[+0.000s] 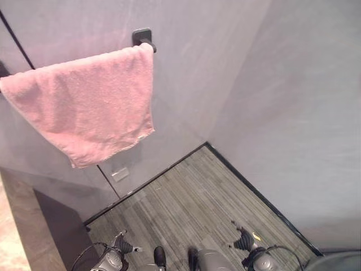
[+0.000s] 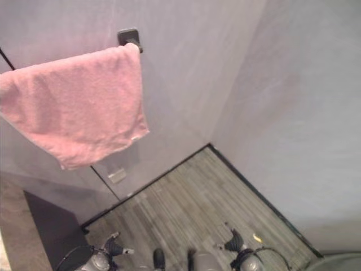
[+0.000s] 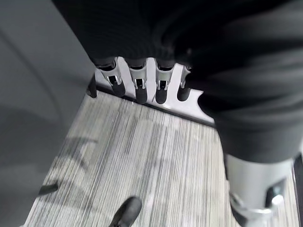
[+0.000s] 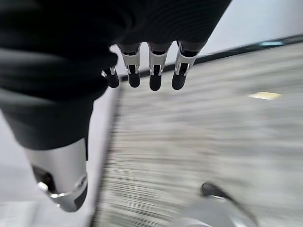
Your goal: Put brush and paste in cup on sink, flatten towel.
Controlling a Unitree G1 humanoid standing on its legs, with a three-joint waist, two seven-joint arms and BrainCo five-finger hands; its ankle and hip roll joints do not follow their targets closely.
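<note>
With both hands (image 3: 142, 85) (image 4: 151, 71) hung slack-fingered and empty, the rumpled pink terry towel (image 1: 90, 104) is judged next for flattening.

Towel (image 1: 93, 104) pink; wall bracket (image 1: 141, 36) black; walls (image 1: 271, 84) pale grey; floor (image 1: 192, 209) grey, striped plank pattern; skirting (image 1: 259, 195) black.

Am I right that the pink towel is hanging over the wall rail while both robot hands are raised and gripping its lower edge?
Not quite. The pink towel does hang over the wall rail, but the left eye view shows the left robot hand and right robot hand down low above the floor, open and holding nothing.
</note>
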